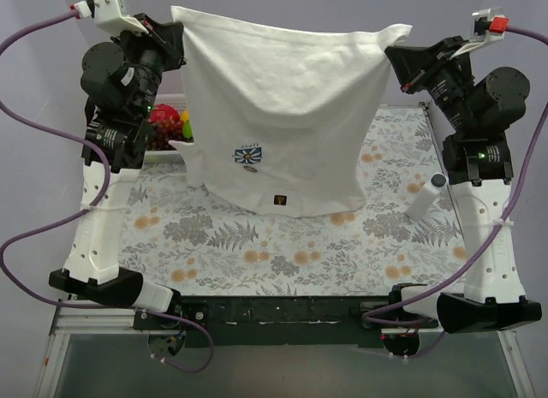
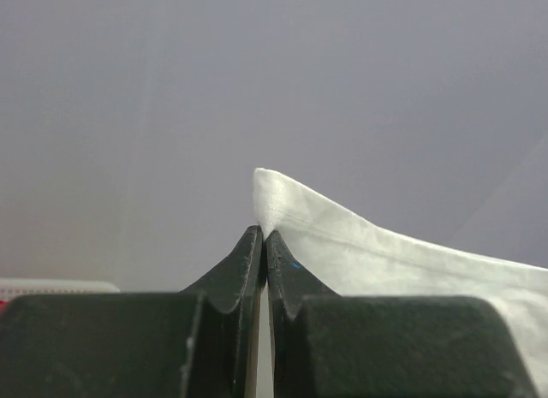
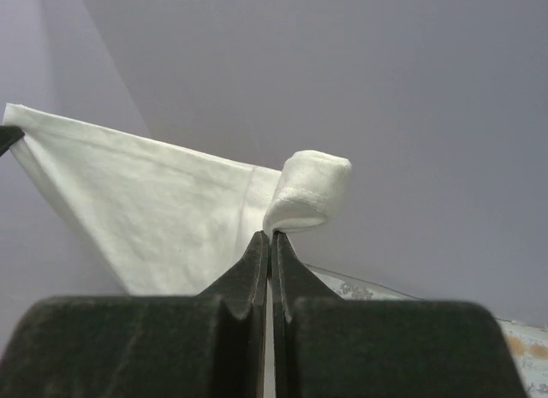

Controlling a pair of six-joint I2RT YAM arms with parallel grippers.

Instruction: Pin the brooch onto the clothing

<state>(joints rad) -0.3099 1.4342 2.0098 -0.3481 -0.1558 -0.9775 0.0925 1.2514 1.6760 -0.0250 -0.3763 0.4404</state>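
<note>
Left gripper (image 2: 264, 235), right gripper (image 3: 271, 237) tight on T-shirt (image 1: 274, 98)

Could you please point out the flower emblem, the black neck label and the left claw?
flower emblem (image 1: 248, 156), top view, its centre.
black neck label (image 1: 278, 199), top view, its gold mark.
left claw (image 2: 264, 234), left wrist view, between its fingertips.
</note>
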